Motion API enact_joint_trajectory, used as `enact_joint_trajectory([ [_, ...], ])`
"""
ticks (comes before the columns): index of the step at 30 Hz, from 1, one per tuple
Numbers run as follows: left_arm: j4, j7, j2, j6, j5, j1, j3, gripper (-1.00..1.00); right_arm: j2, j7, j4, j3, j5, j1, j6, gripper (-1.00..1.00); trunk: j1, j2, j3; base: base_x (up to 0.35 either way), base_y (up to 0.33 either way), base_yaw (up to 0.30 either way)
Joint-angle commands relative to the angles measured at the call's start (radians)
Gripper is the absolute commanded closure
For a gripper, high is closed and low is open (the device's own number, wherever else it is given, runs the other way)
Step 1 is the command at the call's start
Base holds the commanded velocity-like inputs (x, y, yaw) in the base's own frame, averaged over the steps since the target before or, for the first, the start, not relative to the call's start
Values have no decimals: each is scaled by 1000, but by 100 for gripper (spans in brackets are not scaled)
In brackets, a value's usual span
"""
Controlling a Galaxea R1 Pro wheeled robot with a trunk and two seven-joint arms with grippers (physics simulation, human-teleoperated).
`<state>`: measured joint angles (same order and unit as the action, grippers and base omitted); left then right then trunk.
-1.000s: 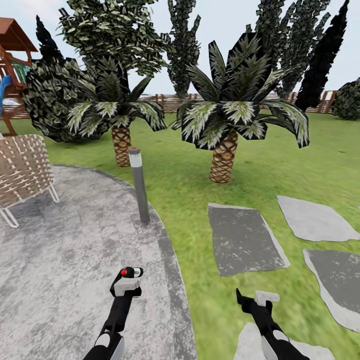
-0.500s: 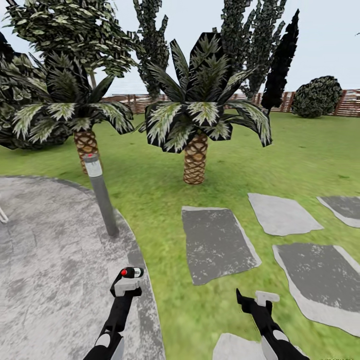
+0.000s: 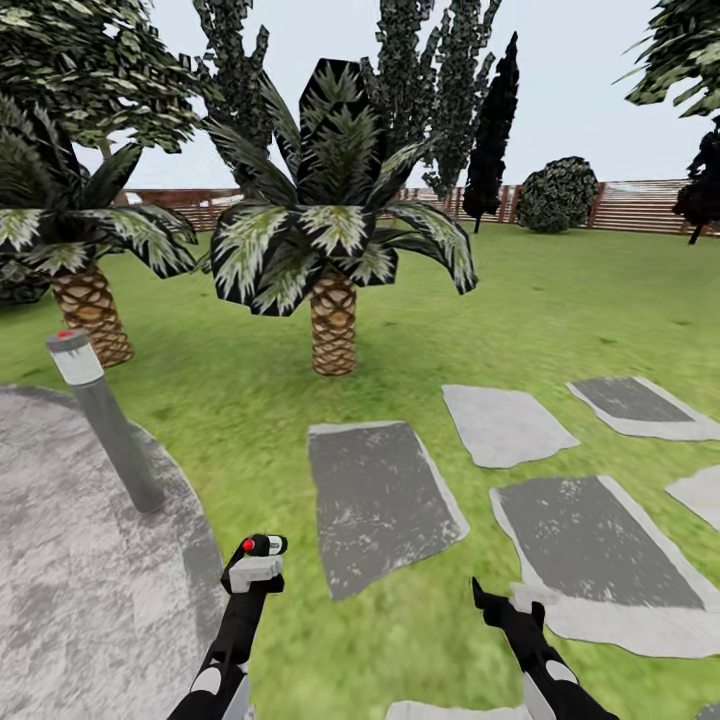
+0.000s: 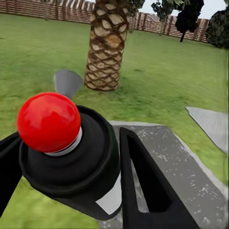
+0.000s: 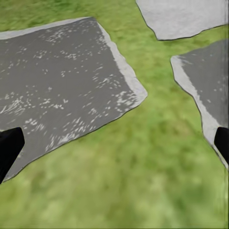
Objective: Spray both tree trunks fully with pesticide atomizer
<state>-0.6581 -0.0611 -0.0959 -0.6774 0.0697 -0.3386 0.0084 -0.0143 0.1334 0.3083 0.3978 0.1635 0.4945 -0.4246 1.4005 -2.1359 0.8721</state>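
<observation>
My left gripper (image 3: 254, 568) is shut on the pesticide atomizer (image 3: 264, 546), a small black bottle with a white label band and a red ball on top, held low over the edge of the paving. The left wrist view has the atomizer (image 4: 67, 152) close up between the two black fingers (image 4: 143, 186). My right gripper (image 3: 503, 603) hangs open and empty above grass, its fingertips (image 5: 8, 149) wide apart at the edges of the right wrist view. The tree trunks are in view; a leafy crown (image 3: 685, 50) reaches in at the upper right corner.
A grey bollard lamp (image 3: 103, 425) stands at the rim of the round paved area (image 3: 70, 600). Two short palms (image 3: 333, 325) (image 3: 90, 315) grow ahead on the lawn. Grey stone slabs (image 3: 380, 500) (image 3: 590, 540) lie ahead and to the right. A slatted fence (image 3: 640, 205), dark conifers and a bush (image 3: 557, 195) close the back.
The camera has turned right, so palms, lamp and slabs slid left in the picture and the wicker chair left it. Both arms keep the same pose, atomizer still held.
</observation>
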Motion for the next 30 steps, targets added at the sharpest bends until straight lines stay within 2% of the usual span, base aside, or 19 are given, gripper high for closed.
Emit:
enact_joint_trajectory([
  [1,0,-6,0,-2,7,0,1,100,0,5,-1,9,10,1,-4,-100,0,0,1,263,-190,-300],
  [30,1,-6,0,-1,7,0,0,100,1,5,-6,9,10,1,-3,-100,0,0,1,263,-190,-300],
])
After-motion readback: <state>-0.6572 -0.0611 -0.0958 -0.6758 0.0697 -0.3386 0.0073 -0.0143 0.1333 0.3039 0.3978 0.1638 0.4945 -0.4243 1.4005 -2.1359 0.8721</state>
